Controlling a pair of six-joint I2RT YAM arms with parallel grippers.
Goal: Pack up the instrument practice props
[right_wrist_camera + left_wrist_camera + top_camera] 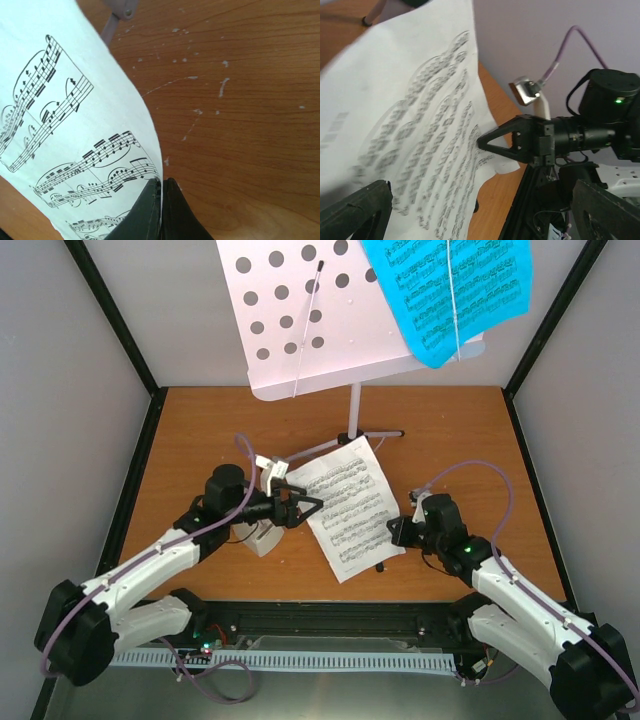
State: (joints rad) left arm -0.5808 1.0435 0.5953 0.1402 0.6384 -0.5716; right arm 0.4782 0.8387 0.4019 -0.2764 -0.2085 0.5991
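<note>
Pinching: the right gripper (161, 186) has its fingers pressed together on the white page (345, 502), at the page corner nearest the worktop's right edge. The paper curls up off the wood there.
Left gripper (315, 507): fingers spread wide and holding nothing. It points toward the right edge, with its tip at the page's left border. I cannot tell whether it touches the paper.
White page: lies skewed at mid-worktop, with one corner toward the far edge and one toward the near edge. Its left side bows upward in the left wrist view.
Stand (300, 330): its post meets the worktop (200, 430) near the middle of the far edge. One leg (378, 435) runs toward the right edge, and another runs leftward just beyond the page's far corner.
Blue page (450, 290): sits on the right half of the stand's desk and overhangs the lip.
Metronome (262, 538): stands on the wood under the left wrist, near the page's left border, toward the near edge.
Edges: grey walls (70, 340) close the left, far and right sides, and the arm bases line the near edge.
Open room: bare wood lies in the far-left corner, along the left edge, in the far-right corner, and between the right arm and the right edge.
</note>
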